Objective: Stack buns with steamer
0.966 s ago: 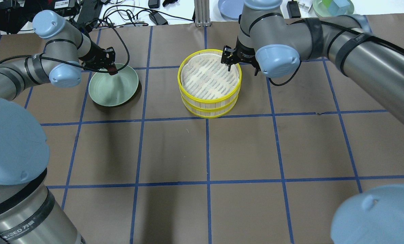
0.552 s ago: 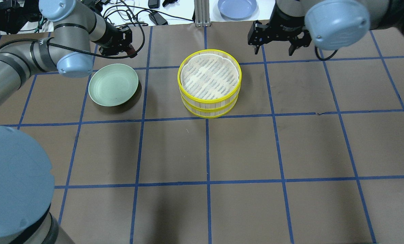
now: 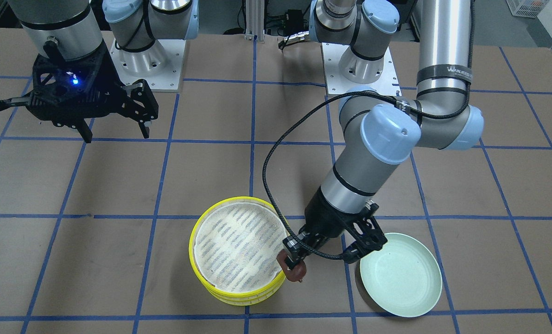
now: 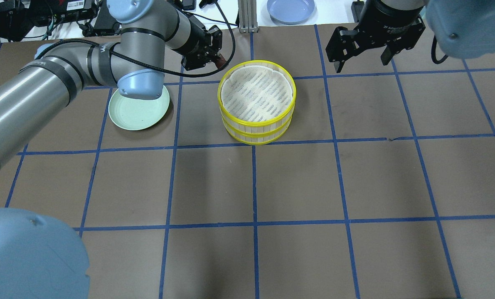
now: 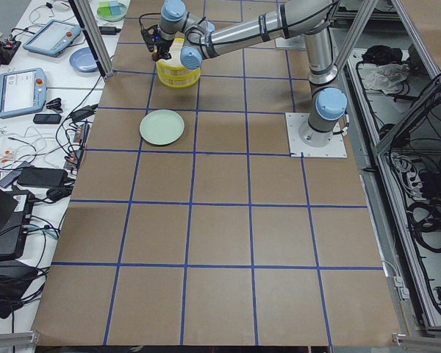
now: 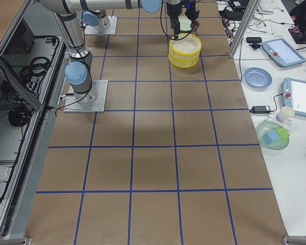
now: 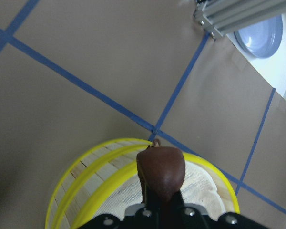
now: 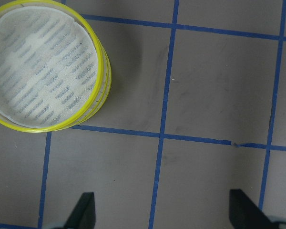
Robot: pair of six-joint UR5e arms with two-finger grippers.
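Observation:
The steamer (image 4: 256, 97) stands as two stacked yellow-rimmed tiers, and its top white mesh liner (image 3: 236, 243) is bare. My left gripper (image 4: 215, 58) is shut on the dark reddish-brown bun (image 3: 295, 272). It holds the bun just above the steamer's far-left rim. The left wrist view shows the bun (image 7: 160, 171) over the yellow rim (image 7: 81, 174). My right gripper (image 4: 361, 60) is open and empty, raised well to the right of the steamer. The right wrist view looks down on the steamer (image 8: 43, 67). The pale cream bun is out of view.
The pale green plate (image 4: 137, 114) lies empty to the left of the steamer, partly under my left arm. A blue plate (image 4: 290, 9) and an aluminium post (image 4: 244, 16) stand past the table's far edge. Blue tape lines cross the brown table.
My left gripper has carried the brown bun from the green plate, up and to the right, to the steamer's rim. My right gripper has lifted away from the steamer to the far right.

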